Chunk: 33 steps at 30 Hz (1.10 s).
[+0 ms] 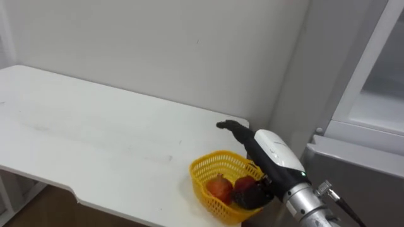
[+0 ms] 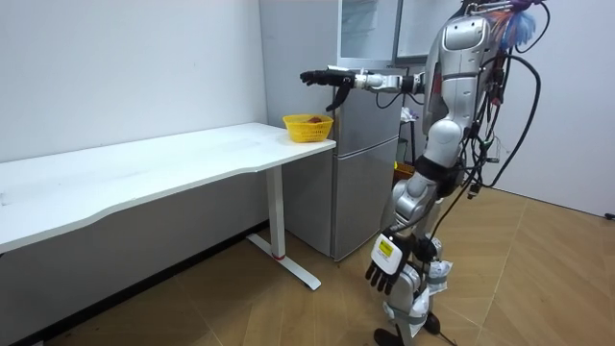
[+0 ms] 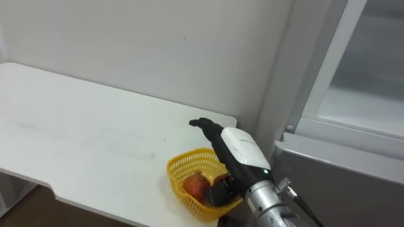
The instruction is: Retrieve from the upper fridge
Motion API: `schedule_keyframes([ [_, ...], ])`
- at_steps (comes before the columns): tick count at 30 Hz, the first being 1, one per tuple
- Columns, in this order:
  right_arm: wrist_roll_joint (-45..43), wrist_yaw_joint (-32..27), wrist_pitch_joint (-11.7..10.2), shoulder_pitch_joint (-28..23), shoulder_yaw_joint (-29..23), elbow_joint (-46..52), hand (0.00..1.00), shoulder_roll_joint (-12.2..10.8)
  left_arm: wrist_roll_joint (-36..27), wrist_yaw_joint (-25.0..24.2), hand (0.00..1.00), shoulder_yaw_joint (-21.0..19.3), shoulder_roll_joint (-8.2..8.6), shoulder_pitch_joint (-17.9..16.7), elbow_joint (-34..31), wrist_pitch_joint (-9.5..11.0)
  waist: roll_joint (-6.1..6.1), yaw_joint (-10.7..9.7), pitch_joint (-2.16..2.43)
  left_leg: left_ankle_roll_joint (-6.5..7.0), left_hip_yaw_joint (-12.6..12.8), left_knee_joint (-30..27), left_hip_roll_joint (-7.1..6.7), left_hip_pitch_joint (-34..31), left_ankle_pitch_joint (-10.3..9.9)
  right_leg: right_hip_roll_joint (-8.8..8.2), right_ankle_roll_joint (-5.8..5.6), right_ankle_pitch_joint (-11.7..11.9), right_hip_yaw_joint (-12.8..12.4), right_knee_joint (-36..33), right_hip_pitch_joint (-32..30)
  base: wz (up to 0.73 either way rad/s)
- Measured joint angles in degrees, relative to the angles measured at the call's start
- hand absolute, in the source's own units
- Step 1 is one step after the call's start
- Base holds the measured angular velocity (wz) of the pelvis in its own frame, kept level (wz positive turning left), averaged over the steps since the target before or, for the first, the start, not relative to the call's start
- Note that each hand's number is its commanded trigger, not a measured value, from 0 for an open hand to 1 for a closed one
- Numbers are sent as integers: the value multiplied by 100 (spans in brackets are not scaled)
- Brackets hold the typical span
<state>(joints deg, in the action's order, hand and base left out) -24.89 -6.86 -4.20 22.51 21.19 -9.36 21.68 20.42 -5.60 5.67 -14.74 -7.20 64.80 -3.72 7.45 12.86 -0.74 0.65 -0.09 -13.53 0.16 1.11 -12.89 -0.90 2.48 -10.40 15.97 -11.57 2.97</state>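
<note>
A yellow mesh basket (image 1: pixel 203 169) sits at the table's right end, close to the corner, with two red fruits (image 1: pixel 219 187) in it. My right hand (image 1: pixel 270 150) reaches out above the basket with its back up. Its fingers (image 1: pixel 231 126) point straight toward the wall and the thumb hangs down over the fruit. It is open and holds nothing. The fridge (image 1: pixel 369 94) stands just right of the table, its upper compartment showing a pale interior behind a white frame. In the room view my left hand (image 2: pixel 382 274) hangs relaxed beside my leg.
The long white table (image 1: pixel 95 139) runs off to the left along a plain wall. The grey top of the lower fridge section (image 1: pixel 353 157) lies right beside my forearm. In the room view I stand upright on a wooden floor in front of the fridge (image 2: pixel 370 144).
</note>
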Motion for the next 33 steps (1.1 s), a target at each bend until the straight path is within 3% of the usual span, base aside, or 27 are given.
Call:
schedule_keyframes([
  [11, 12, -2, -1, 0, 0, 1, 0, 0, 13, -10, 0, 3, 0, 8, -5, 0, -15, -2, 1, 0, 1, 8, 1, 0, 0, -2, -5, -4, -1, 1, -2, 0],
  [18, 272, -6, -18, -1, -90, 610, 0, -55, 56, 50, 0, -72, 12, -78, -76, 24, -97, -58, 46, 0, -14, -19, 1, 45, 0, 2, -5, -3, -8, -6, 27, 0],
  [19, 290, -20, -79, -1, -148, 712, 0, -96, 51, 73, 0, -92, 14, -102, -76, 31, -126, -83, 64, 0, -13, -16, 3, 70, 0, 3, -6, -3, -6, -7, 50, 0],
  [28, 643, -343, -317, -473, -924, 2198, 0, -200, 39, 293, 0, -333, 118, -313, -72, 115, -261, -307, 30, 3, 104, 20, 42, 145, -5, 7, -5, -6, -114, -19, 75, -5],
  [32, 663, -679, -549, -883, -1213, 3006, 0, -233, 26, 417, 0, -350, 189, -389, -55, 220, -401, -564, 90, 20, 186, -4, 38, 167, -14, 7, -26, 5, -201, -6, 75, -9],
  [33, 662, -788, -655, -984, -1280, 3181, 0, -273, -2, 447, 0, -358, 192, -386, -29, 285, -437, -631, 82, 20, 217, 10, 34, 201, -13, 10, -28, 7, -228, -7, 84, -11],
])
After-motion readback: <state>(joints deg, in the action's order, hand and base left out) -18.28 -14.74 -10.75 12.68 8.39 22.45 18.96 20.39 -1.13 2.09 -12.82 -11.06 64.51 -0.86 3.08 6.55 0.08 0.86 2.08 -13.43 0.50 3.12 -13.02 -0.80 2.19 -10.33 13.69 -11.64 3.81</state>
